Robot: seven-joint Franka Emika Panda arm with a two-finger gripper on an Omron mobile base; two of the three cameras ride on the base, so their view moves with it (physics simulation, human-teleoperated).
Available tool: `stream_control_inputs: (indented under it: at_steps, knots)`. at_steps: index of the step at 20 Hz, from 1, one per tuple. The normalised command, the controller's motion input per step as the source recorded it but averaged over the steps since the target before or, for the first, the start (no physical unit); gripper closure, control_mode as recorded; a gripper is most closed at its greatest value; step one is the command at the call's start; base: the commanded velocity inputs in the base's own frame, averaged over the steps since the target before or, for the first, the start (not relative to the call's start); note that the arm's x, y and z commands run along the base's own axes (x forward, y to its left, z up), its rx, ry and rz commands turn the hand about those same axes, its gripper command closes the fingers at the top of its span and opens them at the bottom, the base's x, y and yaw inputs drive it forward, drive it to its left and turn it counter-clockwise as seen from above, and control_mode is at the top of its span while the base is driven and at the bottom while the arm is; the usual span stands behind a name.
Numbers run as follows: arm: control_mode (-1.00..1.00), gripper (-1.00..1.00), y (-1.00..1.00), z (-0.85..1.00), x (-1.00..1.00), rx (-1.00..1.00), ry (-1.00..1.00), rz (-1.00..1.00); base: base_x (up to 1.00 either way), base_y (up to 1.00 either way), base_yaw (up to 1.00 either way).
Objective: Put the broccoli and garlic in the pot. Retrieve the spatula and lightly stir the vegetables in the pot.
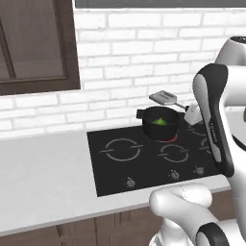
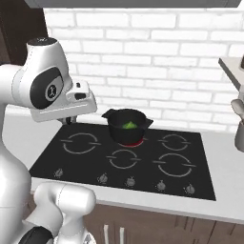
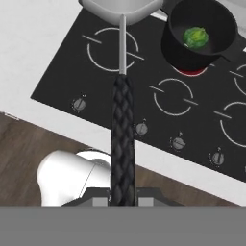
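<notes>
My gripper (image 3: 122,194) is shut on the dark braided handle of the spatula (image 3: 122,53). Its thin shaft ends in a flat pale grey head (image 1: 163,97), which hangs in the air to the left of the pot, higher than it. The black pot (image 1: 161,124) stands on a rear burner with its rim (image 3: 226,41) up and to the right of the spatula head in the hand view. The broccoli (image 3: 196,37) lies inside the pot, and shows as a green lump (image 2: 128,126) in the right base view. The garlic is hidden from me.
The black cooktop (image 2: 143,164) has several ring burners and a row of knobs (image 3: 141,128) along its front edge. The burner under the pot glows red (image 2: 131,142). A brick wall runs behind. A grey utensil cup (image 2: 239,136) stands at the far right.
</notes>
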Motion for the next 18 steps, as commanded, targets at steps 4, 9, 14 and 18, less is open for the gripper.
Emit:
stream_control_inputs:
  at_steps: [4,9,14,18]
  knots:
    - [1.0,1.0,0.0,0.0,0.0,0.0,0.0,0.0,0.82,-0.22,0.0]
    - [1.0,1.0,0.0,0.0,0.0,0.0,0.0,0.0,1.0,-0.01,0.0]
    - [-1.0,1.0,-0.08,-0.1,0.9,0.03,0.08,0.0,0.0,0.0,0.0]
    - [-1.0,1.0,-0.22,0.0,0.98,0.01,0.1,0.0,0.0,0.0,0.0]
